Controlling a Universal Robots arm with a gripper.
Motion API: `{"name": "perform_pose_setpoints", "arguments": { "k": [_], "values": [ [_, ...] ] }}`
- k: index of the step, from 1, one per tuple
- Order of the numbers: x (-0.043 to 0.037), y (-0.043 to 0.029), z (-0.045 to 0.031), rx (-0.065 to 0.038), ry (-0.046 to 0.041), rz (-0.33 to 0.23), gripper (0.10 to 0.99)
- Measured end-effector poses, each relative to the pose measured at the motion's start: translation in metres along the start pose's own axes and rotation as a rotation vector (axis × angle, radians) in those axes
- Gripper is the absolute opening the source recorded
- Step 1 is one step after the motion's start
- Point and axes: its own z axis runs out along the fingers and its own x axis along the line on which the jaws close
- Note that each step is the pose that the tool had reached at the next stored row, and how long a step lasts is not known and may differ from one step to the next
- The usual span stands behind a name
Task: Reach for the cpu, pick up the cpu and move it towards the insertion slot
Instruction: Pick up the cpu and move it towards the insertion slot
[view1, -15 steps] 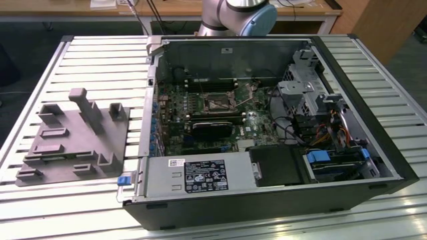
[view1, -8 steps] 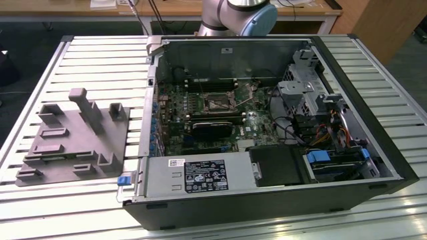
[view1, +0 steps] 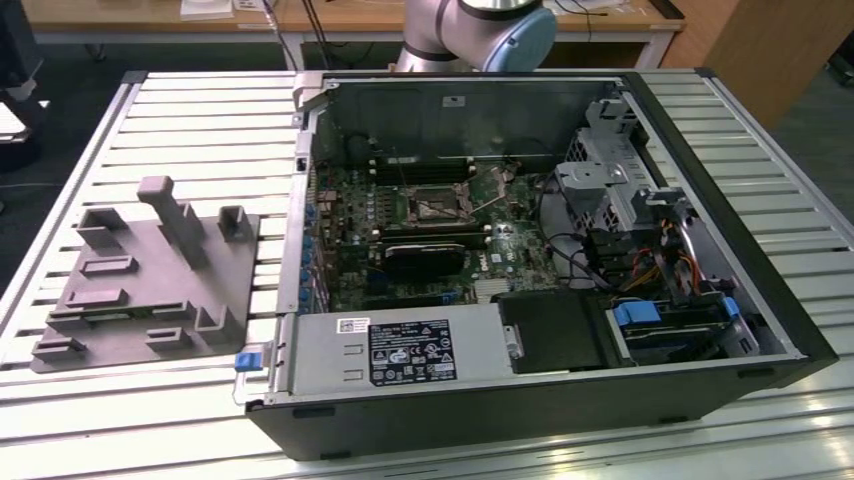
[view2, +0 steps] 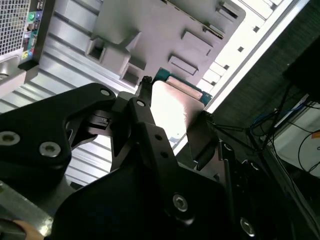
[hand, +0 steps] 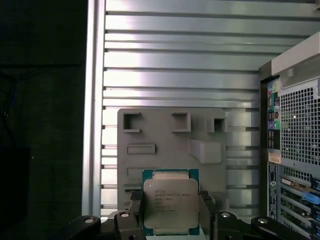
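Observation:
In both wrist views my gripper (hand: 170, 215) (view2: 176, 100) is shut on the cpu (hand: 170, 200) (view2: 172, 107), a flat square chip with a silvery-beige top and a green rim. One black finger (hand: 134, 212) presses each side of it. The chip hangs above the grey plastic fixture (hand: 165, 130) (view2: 150, 25), apart from it. In the exterior view the insertion slot (view1: 437, 207), a square black socket in a silvery frame with a thin lever, lies on the motherboard inside the open computer case (view1: 534, 400).
The grey fixture (view1: 147, 280) lies on the slatted metal table (view1: 200, 110) at the exterior view's left, beside the case. The case's rear panel (hand: 295, 125) with ports stands close to the fixture. Cables and drive cages (view1: 654, 220) crowd the case's right side. The arm's base (view1: 481, 30) rises behind the case.

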Motion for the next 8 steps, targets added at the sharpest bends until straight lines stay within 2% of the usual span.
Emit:
{"name": "perform_pose_setpoints", "arguments": {
  "k": [8],
  "values": [
    [-0.0321,0.0002,0.0008,0.000,0.0025,0.000,0.533]
  ]
}}
